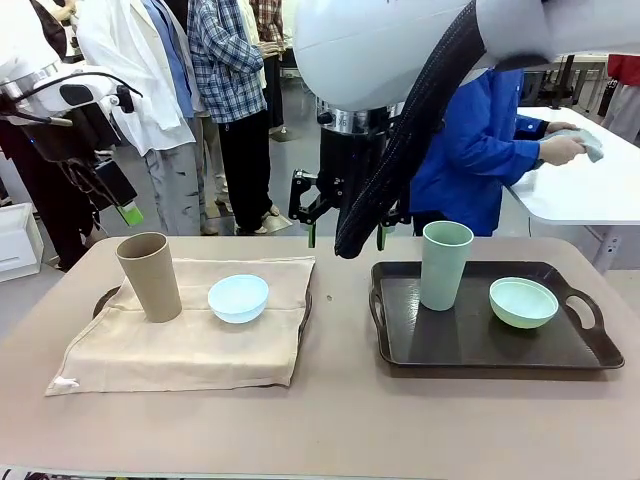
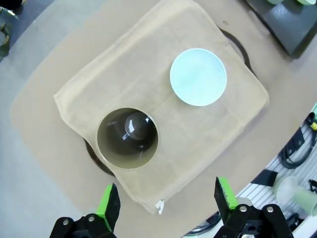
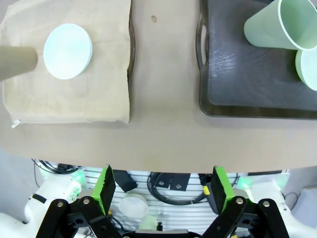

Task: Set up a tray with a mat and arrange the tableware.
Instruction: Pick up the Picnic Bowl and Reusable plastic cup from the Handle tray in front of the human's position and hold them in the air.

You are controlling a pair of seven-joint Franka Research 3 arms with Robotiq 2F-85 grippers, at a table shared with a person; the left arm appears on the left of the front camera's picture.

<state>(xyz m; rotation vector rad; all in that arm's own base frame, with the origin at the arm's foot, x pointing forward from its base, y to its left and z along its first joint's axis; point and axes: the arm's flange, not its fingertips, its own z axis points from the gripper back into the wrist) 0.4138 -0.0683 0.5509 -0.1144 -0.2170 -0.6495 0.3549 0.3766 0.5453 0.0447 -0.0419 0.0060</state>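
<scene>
Cups: tan cup (image 2: 128,138) upright on mat (image 2: 208,129), just ahead of left tool (image 2: 167,198), wide, empty | pale green cup (image 3: 270,25) on tray (image 3: 237,94), well beyond right tool (image 3: 163,186), wide, empty

Counter (image 1: 330,420): matte beige-brown top with rounded corners, evenly lit, soft shadows only. Grey floor (image 2: 29,208) shows around it in the left wrist view, and black cables (image 3: 168,184) lie by a white slotted panel below its near edge in the right wrist view. Beyond the far edge, at right, stands a white table (image 1: 590,200) where a person in a blue jacket (image 1: 470,150) leans with a pale cloth (image 1: 592,145) on its top; at far left a white box (image 1: 15,240) sits on the floor.
</scene>
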